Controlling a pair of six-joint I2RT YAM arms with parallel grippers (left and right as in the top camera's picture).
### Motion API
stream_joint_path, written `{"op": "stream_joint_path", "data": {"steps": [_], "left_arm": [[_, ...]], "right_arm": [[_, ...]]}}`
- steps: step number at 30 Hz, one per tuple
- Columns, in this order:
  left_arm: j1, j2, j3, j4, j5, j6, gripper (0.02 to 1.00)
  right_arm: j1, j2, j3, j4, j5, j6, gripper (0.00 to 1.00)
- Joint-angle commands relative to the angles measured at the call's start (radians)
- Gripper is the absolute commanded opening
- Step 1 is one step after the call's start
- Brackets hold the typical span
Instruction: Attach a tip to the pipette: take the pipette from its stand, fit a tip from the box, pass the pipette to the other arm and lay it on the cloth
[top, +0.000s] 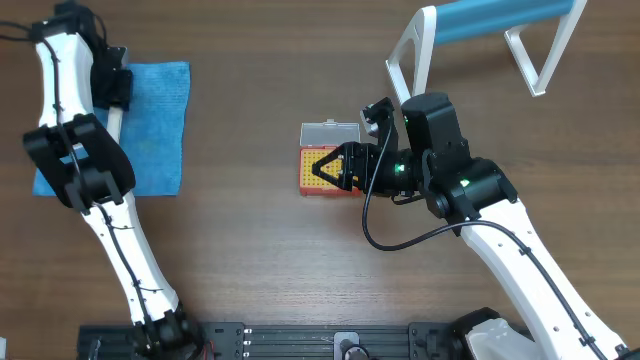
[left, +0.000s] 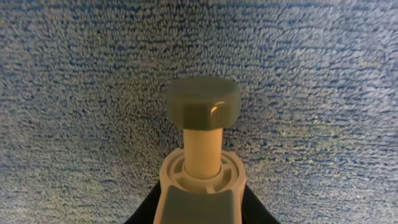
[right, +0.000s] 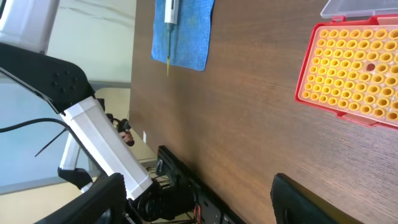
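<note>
The pipette (left: 202, 158) lies on the blue cloth (top: 160, 120) at the upper left of the top view. The left gripper (top: 112, 85) is clenched on its upper body, a dark finger pressed against each side, and the grey plunger button (left: 202, 102) juts out over the terry pile. From the right wrist view the pipette (right: 171, 12) runs lengthwise down the cloth (right: 193, 34), and its yellow tip (right: 168, 62) pokes just past the cloth's edge over the brown wooden table (top: 240, 260). Well apart, near the centre of the top view, sits the red tip box (top: 308, 175) with its clear lid (top: 330, 133) swung open. Its rack (right: 348, 68) is packed with yellow tips, one slot showing red. The right gripper (right: 205, 205) hangs over the box, fingers spread wide and holding nothing. The white-and-blue stand (top: 480, 25) occupies the upper right corner, behind the right arm. A black cable (top: 385, 235) loops off that arm.
</note>
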Motion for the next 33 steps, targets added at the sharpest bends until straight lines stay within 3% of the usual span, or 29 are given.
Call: {"op": "stream_joint_path", "data": {"steps": [1, 7, 8, 9, 10, 12, 17, 25, 28, 31, 33], "left_arm": [[0.015, 0.04, 0.001, -0.005, 0.016, -0.023, 0.029], [0.013, 0.068, 0.001, -0.005, 0.029, -0.039, 0.031], [0.013, 0.068, 0.001, -0.006, 0.029, -0.043, 0.253], [0.013, 0.068, 0.001, -0.006, 0.029, -0.05, 0.717], [0.012, 0.068, 0.002, -0.009, 0.029, -0.05, 0.72], [0.013, 0.067, 0.01, -0.035, 0.029, -0.05, 0.897], [0.013, 0.009, 0.087, -0.142, 0.047, -0.05, 0.939], [0.012, -0.26, 0.105, -0.345, 0.09, -0.122, 0.945], [-0.008, -0.435, 0.079, -0.396, 0.201, -0.195, 0.945], [-0.105, -0.632, 0.039, -0.396, 0.202, -0.215, 0.943], [-0.22, -0.807, -0.049, -0.396, 0.198, -0.267, 0.945]], "right_arm": [[0.004, 0.0, 0.01, 0.006, 0.013, 0.004, 0.755], [0.004, 0.0, 0.01, 0.01, 0.012, 0.004, 0.752], [0.004, 0.0, 0.01, 0.01, 0.013, 0.004, 0.752], [0.004, 0.0, 0.01, 0.01, 0.012, 0.004, 0.755], [0.004, 0.0, 0.01, 0.01, 0.012, 0.004, 0.761], [0.004, 0.0, 0.01, 0.01, 0.013, 0.004, 0.774], [0.004, 0.0, 0.01, 0.01, 0.012, -0.002, 0.787], [0.004, 0.0, 0.01, 0.01, 0.016, -0.114, 0.79], [0.003, -0.004, 0.01, 0.009, 0.192, -0.153, 0.792], [0.0, -0.039, 0.01, -0.019, 0.34, -0.246, 0.792], [-0.036, -0.116, 0.01, -0.025, 0.395, -0.323, 0.794]]}}
